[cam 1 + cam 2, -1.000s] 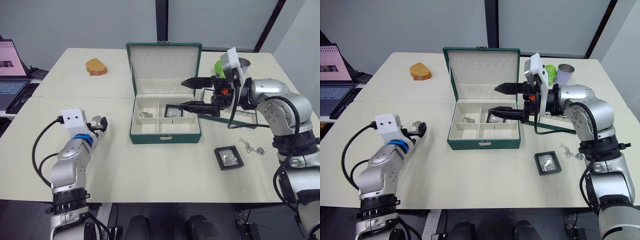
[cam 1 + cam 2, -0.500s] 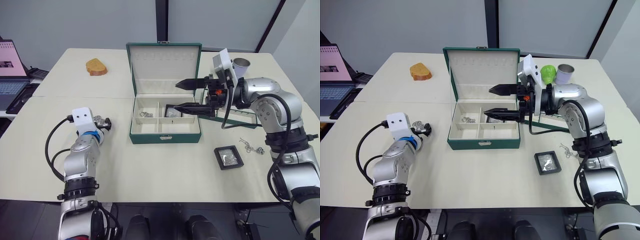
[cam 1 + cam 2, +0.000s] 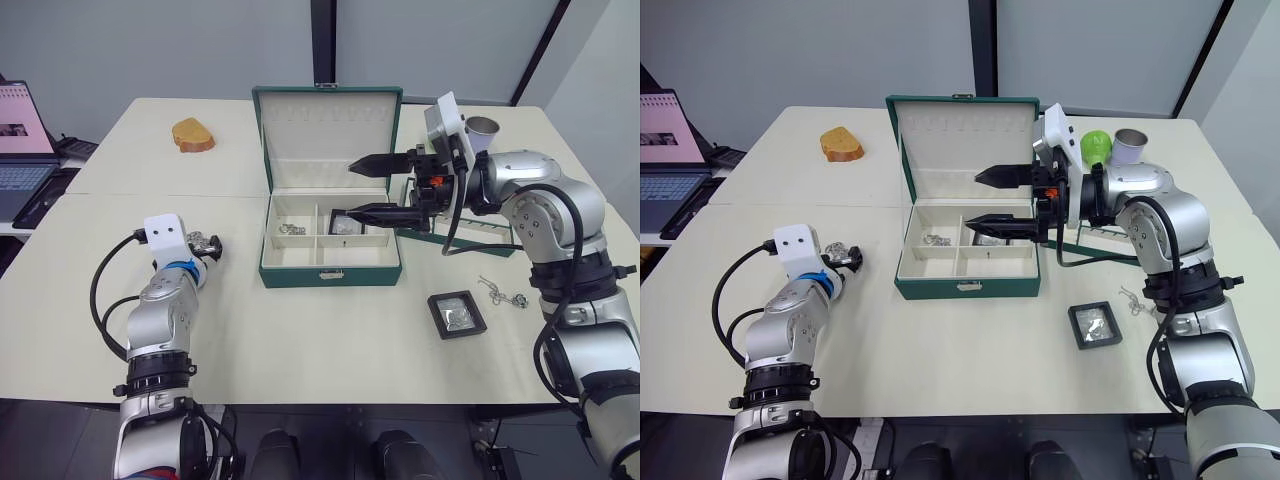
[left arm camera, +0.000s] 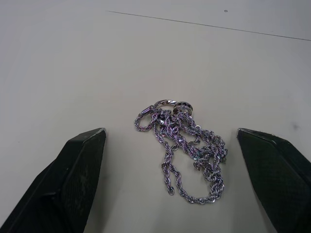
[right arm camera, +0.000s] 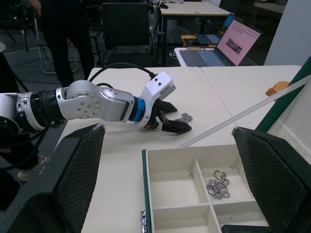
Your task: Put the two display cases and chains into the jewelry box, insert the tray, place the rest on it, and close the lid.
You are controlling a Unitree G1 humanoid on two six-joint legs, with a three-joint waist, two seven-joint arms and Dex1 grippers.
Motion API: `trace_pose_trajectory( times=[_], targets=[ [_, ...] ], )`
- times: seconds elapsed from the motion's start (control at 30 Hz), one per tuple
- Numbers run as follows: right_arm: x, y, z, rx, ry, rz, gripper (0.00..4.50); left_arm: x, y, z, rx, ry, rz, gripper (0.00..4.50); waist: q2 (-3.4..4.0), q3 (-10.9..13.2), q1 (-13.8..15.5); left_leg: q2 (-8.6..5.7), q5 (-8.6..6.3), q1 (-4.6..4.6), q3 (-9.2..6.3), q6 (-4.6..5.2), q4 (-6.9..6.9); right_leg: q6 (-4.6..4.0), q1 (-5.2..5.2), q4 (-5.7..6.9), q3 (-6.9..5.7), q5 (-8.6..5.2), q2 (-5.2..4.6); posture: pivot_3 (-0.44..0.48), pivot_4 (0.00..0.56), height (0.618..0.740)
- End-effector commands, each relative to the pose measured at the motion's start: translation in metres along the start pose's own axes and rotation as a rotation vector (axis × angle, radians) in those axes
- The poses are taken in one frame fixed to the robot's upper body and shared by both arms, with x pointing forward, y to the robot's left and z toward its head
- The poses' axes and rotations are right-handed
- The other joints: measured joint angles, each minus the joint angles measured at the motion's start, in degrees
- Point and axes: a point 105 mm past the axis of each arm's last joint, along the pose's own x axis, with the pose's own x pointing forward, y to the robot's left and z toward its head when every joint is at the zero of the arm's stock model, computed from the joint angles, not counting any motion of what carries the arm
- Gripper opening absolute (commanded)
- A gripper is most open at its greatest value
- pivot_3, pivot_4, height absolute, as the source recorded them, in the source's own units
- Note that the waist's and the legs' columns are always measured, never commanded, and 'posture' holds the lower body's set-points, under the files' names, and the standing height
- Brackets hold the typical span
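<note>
A pale cream table [image 3: 300,340] — two tops pushed together — carries the open jewelry box [image 3: 330,262], a laptop [image 3: 22,135] at its left edge and grey wall panels behind. The left gripper [image 4: 175,160] is spread wide around a chain [image 4: 184,155] lying on the table. The right gripper [image 3: 375,188] hangs open over the box; a display case [image 3: 457,314] lies right of it.

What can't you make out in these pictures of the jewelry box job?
- Display case in the jewelry box: in the right eye view the right gripper covers most of it.
- Tray: largely hidden behind the right arm in the eye views.
- Chain on the table right of the loose display case: too small to tell its pendants.
</note>
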Motion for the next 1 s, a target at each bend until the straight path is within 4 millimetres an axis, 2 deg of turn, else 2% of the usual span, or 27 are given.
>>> trace_pose_trajectory(
  times=[0.03,0.1,0.23,0.5,0.53,0.77,1.0],
  targets=[
    [-0.004,0.000,0.016,-0.050,-0.039,-0.010,4.50,0.002,0.000,-0.018,0.002,0.076,0.001,4.08,0.00,0.00,0.00,0.00,0.00,0.00,0.00,0.00,0.00,0.00,0.00,0.00,0.00,0.00,0.00,0.000,0.150,0.740],
    [-0.004,-0.001,0.017,-0.050,-0.039,-0.012,4.50,0.002,-0.001,-0.018,0.003,0.075,-0.004,3.66,0.00,0.00,0.05,-0.01,0.00,0.00,0.00,0.00,0.01,0.00,0.00,0.00,0.00,0.00,0.00,0.000,0.150,0.740],
    [-0.006,0.000,0.021,-0.046,-0.062,-0.014,4.50,0.002,-0.001,-0.019,0.002,0.079,-0.008,2.55,0.00,0.00,0.08,-0.01,0.00,0.00,0.00,0.00,0.02,0.00,0.01,0.00,0.00,0.00,-0.01,0.000,0.150,0.740],
    [-0.008,0.000,0.029,-0.043,-0.107,-0.019,4.50,0.000,-0.002,-0.020,0.000,0.081,-0.014,0.15,0.05,-0.03,0.12,-0.01,0.00,0.00,0.00,0.00,0.01,0.00,0.02,0.00,0.00,0.00,-0.01,0.000,0.150,0.740],
    [-0.008,0.000,0.030,-0.043,-0.109,-0.019,4.50,0.000,-0.002,-0.020,-0.001,0.082,-0.014,0.03,0.06,-0.03,0.13,-0.01,0.00,0.00,0.00,0.00,0.01,0.00,0.03,0.00,0.00,0.00,-0.01,0.000,0.150,0.740],
    [-0.009,0.000,0.030,-0.040,-0.113,-0.023,4.50,-0.001,-0.004,-0.018,-0.003,0.059,-0.017,0.03,0.06,-0.04,0.13,-0.02,0.00,0.00,0.00,0.00,0.02,0.00,0.02,-0.01,0.00,0.00,-0.02,0.000,0.150,0.740],
    [-0.012,-0.002,0.032,-0.051,-0.120,-0.033,4.50,-0.010,0.000,0.013,-0.035,-0.072,0.002,0.03,0.06,-0.03,0.10,-0.01,0.00,-0.02,0.01,0.00,0.01,0.00,0.01,-0.02,0.01,0.00,-0.01,0.000,0.150,0.740]
  ],
)
